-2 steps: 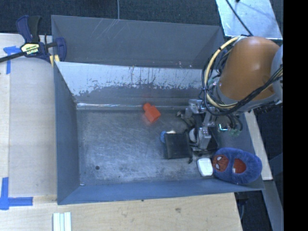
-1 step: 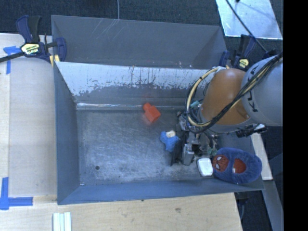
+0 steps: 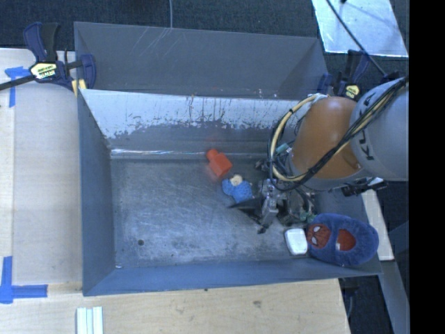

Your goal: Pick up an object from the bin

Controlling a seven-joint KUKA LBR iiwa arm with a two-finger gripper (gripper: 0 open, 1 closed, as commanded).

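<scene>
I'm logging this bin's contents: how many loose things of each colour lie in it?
Orange: 1, orange block
Blue: 2, toy figure and slipper
White: 1, white block
Total: 4

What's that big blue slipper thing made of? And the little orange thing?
The blue slipper looks like soft plush fabric: its outline is fuzzy and dull. The orange piece is probably hard plastic, smooth and evenly bright, though I can't be sure.
</scene>
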